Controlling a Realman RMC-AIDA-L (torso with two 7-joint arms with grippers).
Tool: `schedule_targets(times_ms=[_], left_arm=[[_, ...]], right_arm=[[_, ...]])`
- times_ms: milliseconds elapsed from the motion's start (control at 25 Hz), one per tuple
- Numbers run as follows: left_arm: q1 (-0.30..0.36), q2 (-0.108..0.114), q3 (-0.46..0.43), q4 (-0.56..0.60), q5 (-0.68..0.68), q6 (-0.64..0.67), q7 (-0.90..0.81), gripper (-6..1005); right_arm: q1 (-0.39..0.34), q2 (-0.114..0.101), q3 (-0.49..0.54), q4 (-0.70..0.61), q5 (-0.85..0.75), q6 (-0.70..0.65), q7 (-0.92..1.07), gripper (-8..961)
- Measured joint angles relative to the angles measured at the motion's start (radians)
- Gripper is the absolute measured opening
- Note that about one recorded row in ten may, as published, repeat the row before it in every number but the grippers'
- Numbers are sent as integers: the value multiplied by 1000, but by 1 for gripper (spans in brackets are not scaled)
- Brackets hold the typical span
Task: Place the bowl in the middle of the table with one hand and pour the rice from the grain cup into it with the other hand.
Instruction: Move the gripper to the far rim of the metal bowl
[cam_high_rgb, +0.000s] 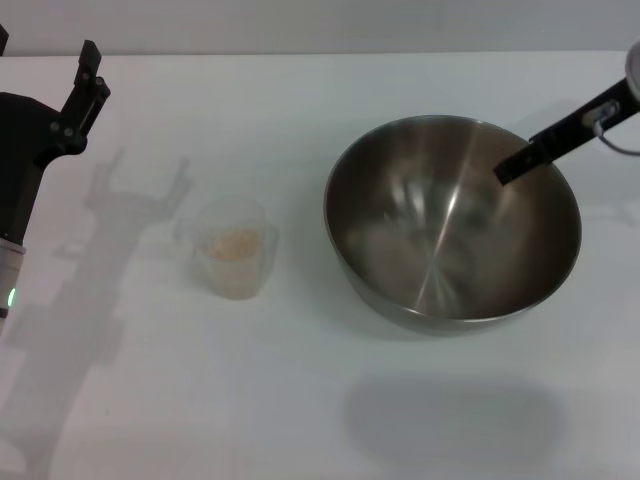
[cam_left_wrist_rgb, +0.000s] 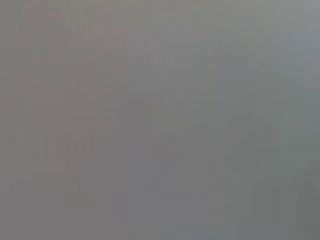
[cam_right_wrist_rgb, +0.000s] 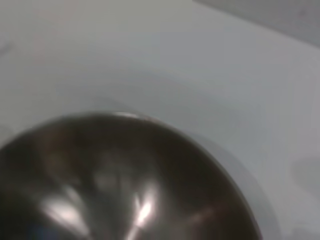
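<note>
My left hand (cam_high_rgb: 88, 75) is raised at the far left edge of the tabletop (cam_high_rgb: 200, 400), its dark fingers spread apart and grasping nothing; its shadow falls across the white surface beside it. My left wrist view shows only a flat grey blur.

Near that shadow, the grain cup (cam_high_rgb: 236, 260) stands upright on the tabletop, well apart from my left hand, with the pale rice (cam_high_rgb: 235, 243) lying inside it.

Further right, just beside the cup but not touching it, the bowl (cam_high_rgb: 450, 225) sits on the tabletop, its shiny inside bare of grains. In my right wrist view the bowl (cam_right_wrist_rgb: 115, 185) fills the near part of the picture, the tabletop (cam_right_wrist_rgb: 150, 50) beyond it.

My right hand (cam_high_rgb: 515, 168) reaches in from the far right, its dark finger over the bowl's far right rim and dipping inside; I cannot tell whether it is clenched on the rim or released.
</note>
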Motion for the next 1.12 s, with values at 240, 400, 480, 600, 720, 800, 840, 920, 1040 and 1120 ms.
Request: schedule_targets(times_ms=[240,400,480,600,720,800,840,920,1040,1120], left_arm=[[-3,-1,0,0,0,0,-2,829],[-3,-2,0,0,0,0,-2,826],[-3,-2,0,0,0,0,-2,825],[-1,-2,0,-1,0,0,-2,824],[4,-2,0,-2,0,0,-2,822],[6,-2,0,-3,0,0,-2,821],[6,-2,0,-3,0,0,-2,820],[6,-2,0,-3,0,0,-2,819],[6,-2,0,-3,0,0,-2,817],[6,-2,0,-4,0,0,-2,816]], right_arm=[[-1,6,-2,61,0,-33,-16,805],[-10,24,-5,71,0,-55,-37,802],[-11,27,-5,72,0,-58,-40,765],[-14,34,-4,84,-5,-72,-46,710],[-12,34,-4,94,-16,-78,-46,655],[-13,34,-4,94,-19,-83,-46,618],[-14,34,-4,93,-19,-84,-47,583],[-14,34,-4,92,-20,-85,-48,514],[-14,34,-2,92,-27,-87,-50,410],[-14,34,1,90,-35,-88,-51,260]])
